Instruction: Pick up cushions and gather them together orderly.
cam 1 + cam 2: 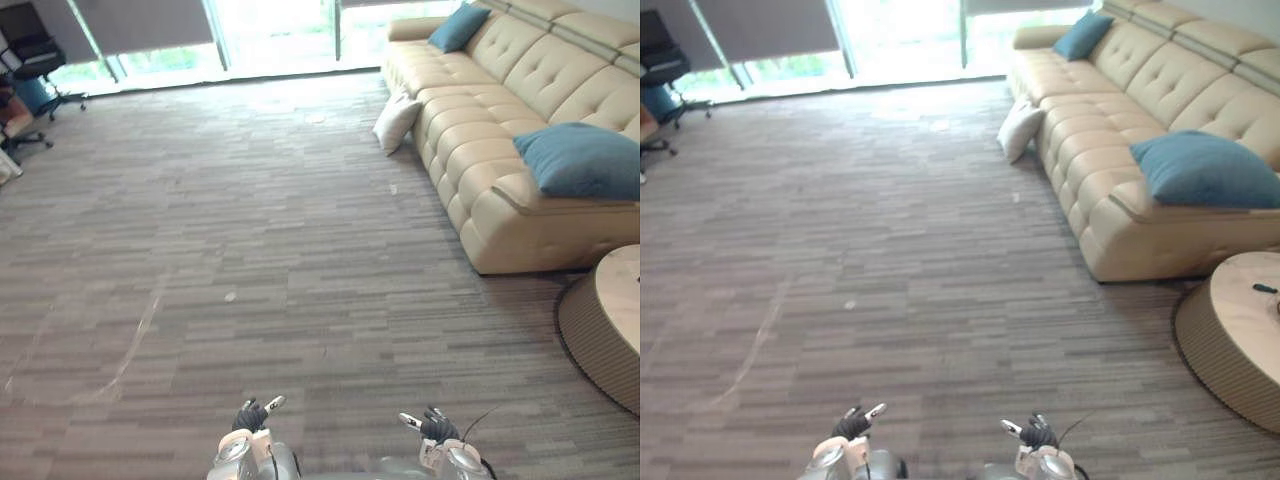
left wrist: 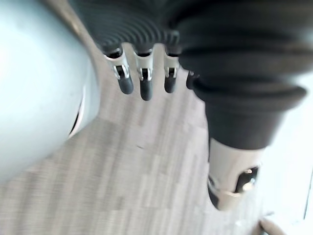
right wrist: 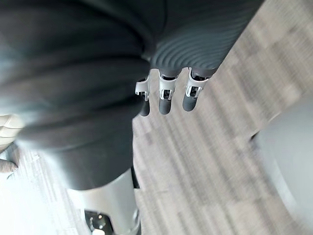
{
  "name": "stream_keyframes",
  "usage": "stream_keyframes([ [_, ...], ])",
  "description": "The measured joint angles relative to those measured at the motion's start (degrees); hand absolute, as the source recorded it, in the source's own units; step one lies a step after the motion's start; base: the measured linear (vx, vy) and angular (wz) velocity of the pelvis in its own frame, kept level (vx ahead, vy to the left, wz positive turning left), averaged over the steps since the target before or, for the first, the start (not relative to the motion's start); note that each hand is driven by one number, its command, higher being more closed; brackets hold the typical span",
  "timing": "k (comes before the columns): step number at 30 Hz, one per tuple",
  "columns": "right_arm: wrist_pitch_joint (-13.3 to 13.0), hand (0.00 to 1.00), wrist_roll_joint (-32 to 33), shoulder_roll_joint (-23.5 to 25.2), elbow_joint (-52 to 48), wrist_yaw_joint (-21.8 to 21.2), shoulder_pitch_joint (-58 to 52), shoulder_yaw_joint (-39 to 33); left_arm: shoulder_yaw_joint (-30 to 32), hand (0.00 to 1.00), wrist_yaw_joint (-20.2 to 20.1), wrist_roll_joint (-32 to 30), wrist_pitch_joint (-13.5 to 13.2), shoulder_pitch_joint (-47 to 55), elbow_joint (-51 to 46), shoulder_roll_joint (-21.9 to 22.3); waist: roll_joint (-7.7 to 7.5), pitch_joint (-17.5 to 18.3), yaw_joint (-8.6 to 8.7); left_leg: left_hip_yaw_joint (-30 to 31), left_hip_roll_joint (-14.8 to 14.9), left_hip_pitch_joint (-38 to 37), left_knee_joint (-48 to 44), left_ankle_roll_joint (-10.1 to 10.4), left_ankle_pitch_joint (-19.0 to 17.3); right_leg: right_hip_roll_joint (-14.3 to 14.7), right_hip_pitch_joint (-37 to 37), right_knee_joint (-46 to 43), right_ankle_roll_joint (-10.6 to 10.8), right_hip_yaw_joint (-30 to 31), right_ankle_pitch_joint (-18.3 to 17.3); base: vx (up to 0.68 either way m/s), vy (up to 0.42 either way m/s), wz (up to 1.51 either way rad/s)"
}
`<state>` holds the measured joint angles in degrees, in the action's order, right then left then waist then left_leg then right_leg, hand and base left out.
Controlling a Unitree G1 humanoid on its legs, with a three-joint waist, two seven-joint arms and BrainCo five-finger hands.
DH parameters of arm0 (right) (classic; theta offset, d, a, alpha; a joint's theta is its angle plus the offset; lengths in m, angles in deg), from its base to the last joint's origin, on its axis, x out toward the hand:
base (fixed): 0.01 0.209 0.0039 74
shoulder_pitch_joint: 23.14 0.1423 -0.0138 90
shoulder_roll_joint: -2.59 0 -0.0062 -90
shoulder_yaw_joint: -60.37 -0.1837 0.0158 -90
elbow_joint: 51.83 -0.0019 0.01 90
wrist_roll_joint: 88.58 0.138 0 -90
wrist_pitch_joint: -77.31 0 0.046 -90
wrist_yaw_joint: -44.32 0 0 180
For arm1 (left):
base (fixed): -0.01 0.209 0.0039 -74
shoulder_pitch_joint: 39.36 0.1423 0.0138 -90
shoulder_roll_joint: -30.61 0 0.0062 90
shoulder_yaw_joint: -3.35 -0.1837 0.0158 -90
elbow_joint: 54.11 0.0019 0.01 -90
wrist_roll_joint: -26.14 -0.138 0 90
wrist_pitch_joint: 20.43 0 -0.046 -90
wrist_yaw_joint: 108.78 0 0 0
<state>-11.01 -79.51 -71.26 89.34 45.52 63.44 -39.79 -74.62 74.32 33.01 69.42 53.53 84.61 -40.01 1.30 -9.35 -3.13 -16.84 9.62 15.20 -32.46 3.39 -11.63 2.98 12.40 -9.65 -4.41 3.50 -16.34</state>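
Note:
A white cushion (image 1: 396, 122) lies on the carpet, leaning against the front of the beige sofa (image 1: 470, 150). One blue cushion (image 1: 580, 160) rests on the sofa's near end, another blue cushion (image 1: 458, 27) at its far end. My left hand (image 1: 252, 415) and right hand (image 1: 432, 425) hang low at the bottom of the view, far from all cushions. In the wrist views the left hand (image 2: 145, 83) and right hand (image 3: 165, 95) have relaxed fingers over bare carpet, holding nothing.
A round ribbed table (image 1: 1200, 340) stands at the right, just in front of the sofa's near end, with a small dark object (image 1: 1264, 288) on top. Office chairs (image 1: 35, 60) stand at the far left by the windows. Small scraps (image 1: 230, 296) dot the carpet.

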Motion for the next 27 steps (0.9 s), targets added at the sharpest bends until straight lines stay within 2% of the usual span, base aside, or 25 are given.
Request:
stream_keyframes([
  [2,-0.02,0.0,-0.05,0.3,-0.01,0.01,-0.01,0.06,0.02,0.0,0.07,0.01,-0.22,0.13,-0.68,0.0,-0.5,0.64,-0.42,0.34,-2.14,1.9,11.79,0.88,2.88,-1.47,3.91,3.12,1.18,1.64,-1.75,0.68,0.201,-0.51],
  [4,-0.01,0.0,-0.12,0.49,0.28,-0.01,-0.17,0.18,-0.12,0.0,0.1,0.04,-0.39,0.48,-1.11,-0.18,-1.71,1.84,-1.04,-0.11,-4.69,2.83,15.04,-1.41,11.0,-3.86,5.9,3.64,2.84,3.63,-2.92,0.9,0.317,-0.51],
  [5,-0.07,0.0,-0.14,1.66,0.7,-0.03,-0.47,0.06,-0.17,0.0,0.14,0.02,-0.39,0.47,-0.69,-1.01,-3.88,4.32,-0.82,-1.45,-7.38,2.03,15.33,-4.72,12.19,-7.15,4.5,0.33,4.53,4.73,-3.24,0.82,0.299,-0.29],
  [6,-0.05,0.0,-0.18,2.04,1.08,-0.16,-0.82,-1.05,0.02,0.0,0.13,0.02,-0.12,0.33,-0.15,-1.13,-4.68,4.29,-0.33,-1.95,-7.7,1.14,13.15,-6.54,9.68,-7.9,2.89,-5.13,8.11,5.63,-0.59,0.81,0.301,-0.19],
  [7,-0.01,0.0,-0.18,2.63,1.13,-0.14,-0.98,-0.96,0.1,0.0,0.15,0.02,-0.15,0.11,-0.13,-1.47,-5.24,3.93,-0.5,-2.33,-7.47,0.58,11.13,-7.22,9.04,-7.92,2.64,-7.94,8.42,6.22,1.48,0.77,0.291,-0.26],
  [8,0.2,0.0,-0.26,3.82,1.47,-0.42,-0.97,0.14,0.31,0.0,0.11,-0.02,-0.23,-0.15,-0.14,-2.6,-5.43,2.8,-1.65,-4.56,-7.19,0.12,4.28,-6.35,5.99,-6.76,0.92,-18.28,8.28,6.94,8.22,0.6,0.306,-0.38],
  [9,-0.06,0.0,-0.4,2.71,1.19,-0.64,-2.58,0.29,0.19,0.0,0.12,-0.02,-0.22,0.02,0.13,-2.23,-5.3,3.42,-1.28,-4.62,-7.85,-4.73,10.34,-7.03,6.66,-6.45,-4.17,-31.13,10.71,6.95,13.7,0.54,0.296,-0.56],
  [10,-0.27,0.0,-0.58,2.41,0.99,-0.7,-2.73,0.35,-0.02,0.0,0.25,-0.03,-0.25,0.04,0.32,-2.14,-4.91,3.55,-1.54,-4.53,-8.19,-8.09,11.95,-6.36,2.95,-6.27,-7.43,-38.8,10.93,5.97,14.32,0.5,0.272,-0.39],
  [11,-0.65,0.0,-0.73,2.28,-0.21,-0.69,-2.89,0.43,-0.71,0.0,0.24,-0.03,0.18,-0.47,2.78,-2.47,-5.94,3.4,-0.61,-3.93,-11.18,-13.56,14.74,-6.1,-1.15,-7.42,-14.15,-50.8,9.91,4.93,11.12,0.46,0.165,-0.15],
  [12,-0.66,0.0,-0.72,2.15,-0.93,-0.66,-2.97,0.31,-1.1,0.0,0.21,-0.03,0.4,-0.9,3.66,-2.35,-5.97,3.25,0.05,-3.71,-11.55,-14.91,15.25,-6.45,-2.01,-7.54,-16.57,-52.91,9.27,4.27,9.44,0.59,0.166,-0.02],
  [13,-0.85,0.0,-0.69,1.66,-3.1,-0.66,-3.05,-0.38,-2.41,0.0,0.2,-0.05,0.9,-2.18,4.95,-1.51,-4.57,2.37,0.63,-3.7,-11.4,-18.75,17.14,-6.5,-3.96,-7.23,-23.27,-55.01,8.06,0.88,5.79,0.65,0.185,-0.1],
  [14,-1.28,0.0,-0.66,1.37,-4.42,-0.72,-3.13,-1.2,-2.57,0.0,0.2,-0.05,1.04,-2.35,5.04,-0.67,-3.42,1.7,0.92,-3.2,-11.12,-22.61,19.85,-6.21,-5.07,-6.41,-28.74,-53.84,7.45,-2.87,3.08,0.65,0.179,-0.11],
  [15,-1.42,0.0,-0.63,1.36,-4.95,-0.72,-3.22,-1.61,-2.57,0.0,0.2,-0.05,1.05,-2.34,5.11,-0.49,-3.29,1.62,1.19,-2.82,-11.1,-23.92,20.77,-6.36,-5.45,-6.19,-30.46,-52.76,7.42,-4.2,2.34,0.66,0.146,0.3],
  [16,-1.83,0.0,-0.63,1.36,-5.35,-0.72,-3.18,-2.9,-2.64,0.0,0.18,-0.05,1.1,-2.52,5.7,-0.12,-3.2,1.4,2.52,-0.91,-10.87,-27.59,23.44,-6.76,-6.5,-5.77,-34.15,-46.57,7.05,-8.25,1.35,0.62,0.041,0.73],
  [17,-1.82,0.0,-0.62,0.75,-4.84,-0.69,-3.24,-4.12,-2.83,0.0,0.18,-0.06,1.17,-2.72,6.28,0.23,-2.84,1.12,3.57,0.79,-10.4,-31.97,25.75,-7.8,-7.17,-5.42,-35.5,-37.83,6.24,-11.05,1.52,0.65,0.004,0.82],
  [18,-1.75,0.0,-0.63,0.46,-4.5,-0.67,-3.37,-4.44,-3.06,0.0,0.15,-0.08,1.19,-2.75,6.42,0.18,-2.73,1.07,3.76,1.44,-10.14,-33.01,26.48,-7.82,-7.18,-5.02,-35.65,-34.35,6.21,-11.74,2.05,0.72,-0.057,0.95],
  [19,-1.79,0.0,-0.01,0.18,-3.92,-0.71,-3.97,-4.9,-3.59,0.0,0.09,-0.08,1.07,-2.75,6.42,0.08,-3.28,1.39,3.85,4.26,-10.38,-35.57,27.05,-7.76,-7.13,-4.46,-36.1,-22.56,6.33,-11.76,5.62,0.6,-0.092,0.78],
  [20,-1.82,0.0,0.09,-0.01,-3.8,-0.69,-4.1,-4.92,-4.09,0.0,0.14,-0.12,1.03,-2.61,6.51,0.02,-3.46,1.33,3.87,6.52,-10.65,-36.88,26.65,-7.73,-7.18,-4.2,-36.44,-18.65,4.07,-11.22,10.4,0.98,-0.173,0.84],
  [21,-1.57,0.0,-0.14,-1.13,-2.93,-0.62,-3.28,-5.13,-4.47,0.0,-0.25,-0.14,1.35,-2.19,7.54,0.06,-1.08,2.27,4.12,9.82,-8.41,-37.71,23.75,-6.95,-6.65,-3.05,-35.23,-20.37,-1.03,-11.57,12.09,0.85,-0.151,0.43],
  [22,-1.43,0.0,-0.17,-1.15,-2.85,-0.62,-2.65,-5.05,-3.75,0.0,-0.17,-0.14,1.4,-2.19,7.46,0.06,-0.46,2.49,3.67,10.39,-7.95,-36.41,20.29,-4.09,-4.9,-3.32,-35.08,-22.19,-2.03,-11.88,10.06,1.0,-0.176,0.42],
  [23,-1.2,0.0,-0.3,-1.27,-2.62,-0.63,-2.09,-4.66,-3.08,0.0,0.05,-0.27,1.43,-2.31,7.46,0.27,0.27,1.83,3.53,12.23,-8.21,-32.86,10.47,-0.56,-0.66,-3.88,-33.28,-24.01,-2.62,-12.24,7.92,0.78,-0.147,0.36],
  [24,-1.13,0.0,-0.18,-1.83,-2.67,-0.69,-2.01,-4.43,-2.64,0.0,-0.09,-0.27,1.49,-2.27,7.42,0.26,1.15,1.3,3.6,13.62,-7.76,-28.0,-1.16,3.35,5.71,-3.59,-29.55,-22.15,-2.5,-12.14,6.47,0.78,-0.147,0.35],
  [25,-1.09,0.0,-0.17,-2.02,-2.63,-0.59,-1.86,-4.18,-2.28,0.0,-0.08,-0.28,1.52,-2.04,7.39,0.23,1.18,0.97,3.36,14.44,-7.2,-25.41,-7.29,6.04,9.19,-3.5,-27.42,-20.3,-2.38,-11.92,5.91,0.76,-0.093,0.07],
  [26,-0.84,0.0,-0.1,-2.52,-2.31,-0.44,-1.17,-3.56,-0.53,0.0,0.06,-0.13,1.58,-1.62,6.3,0.15,2.83,0.18,3.01,14.01,-4.35,-17.68,-24.39,6.56,10.19,-1.5,-19.87,-14.89,-2.77,-11.67,5.33,0.69,-0.035,-0.29],
  [27,-0.79,0.0,-0.03,-2.04,-1.69,-0.13,-0.55,-2.46,0.38,0.0,0.04,-0.04,1.43,-1.04,4.83,-0.29,2.47,-0.64,2.11,12.25,-2.69,-12.84,-32.23,2.8,7.63,-0.75,-13.9,-11.16,-3.25,-10.78,5.03,0.63,-0.028,-0.42],
])
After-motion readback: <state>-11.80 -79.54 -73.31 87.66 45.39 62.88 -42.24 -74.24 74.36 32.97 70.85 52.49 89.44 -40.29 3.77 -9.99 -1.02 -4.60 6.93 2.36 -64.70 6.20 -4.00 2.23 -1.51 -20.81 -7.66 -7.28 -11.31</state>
